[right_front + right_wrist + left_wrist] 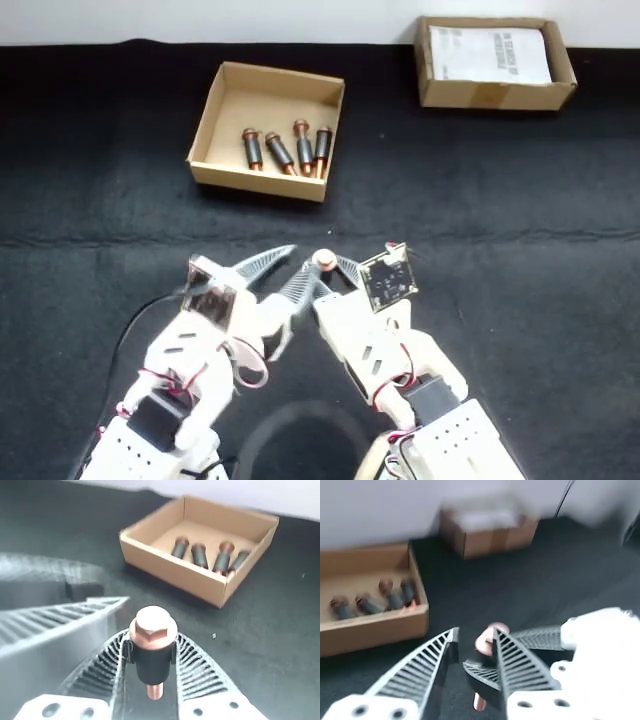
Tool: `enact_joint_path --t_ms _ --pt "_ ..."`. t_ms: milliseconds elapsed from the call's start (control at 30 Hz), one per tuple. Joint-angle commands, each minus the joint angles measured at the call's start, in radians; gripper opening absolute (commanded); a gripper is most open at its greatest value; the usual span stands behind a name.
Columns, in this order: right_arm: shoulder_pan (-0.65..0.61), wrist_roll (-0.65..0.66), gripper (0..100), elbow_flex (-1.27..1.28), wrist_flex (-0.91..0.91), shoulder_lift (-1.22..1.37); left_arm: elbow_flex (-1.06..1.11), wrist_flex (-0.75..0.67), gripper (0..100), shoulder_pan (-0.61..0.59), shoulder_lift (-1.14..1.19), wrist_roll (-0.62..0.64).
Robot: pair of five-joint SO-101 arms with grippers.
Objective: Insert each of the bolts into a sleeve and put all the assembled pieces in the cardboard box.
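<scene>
My right gripper (151,647) is shut on a copper bolt (152,626) that sits in a dark sleeve (151,661), with the bolt's tip poking out of the sleeve's end. In the high view this assembled piece (324,261) is held near the table's middle, in front of the cardboard box (222,100). My left gripper (301,261) stands open right beside it, its fingers (420,672) spread and nothing between them. The bolt head (489,637) shows just past one finger. Several assembled pieces (285,150) lie side by side in the box.
A second cardboard box (495,92) with a printed sheet in it stands at the back right. Black cloth (520,250) covers the table, with free room to either side of the arms. The two grippers are close together.
</scene>
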Motion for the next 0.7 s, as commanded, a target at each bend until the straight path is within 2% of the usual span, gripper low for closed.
enact_joint_path --t_ms 0,167,333,500,667 --pt "0.005 0.003 0.8 -0.065 -0.013 -0.007 -0.12 0.002 1 -0.091 -0.013 0.005" --pt "0.005 0.003 0.8 -0.067 -0.013 -0.007 -0.282 0.006 1 -0.209 -0.013 0.005" --pt "0.059 -0.011 0.8 -0.159 0.067 -0.007 -0.3 0.009 1 -0.401 -0.013 0.009" --pt "0.099 -0.074 0.8 -0.291 0.22 -0.005 -0.173 0.014 1 -0.561 -0.013 0.005" --pt "0.099 -0.072 0.8 -0.406 0.294 0.008 -0.012 0.009 1 -0.608 -0.013 0.009"
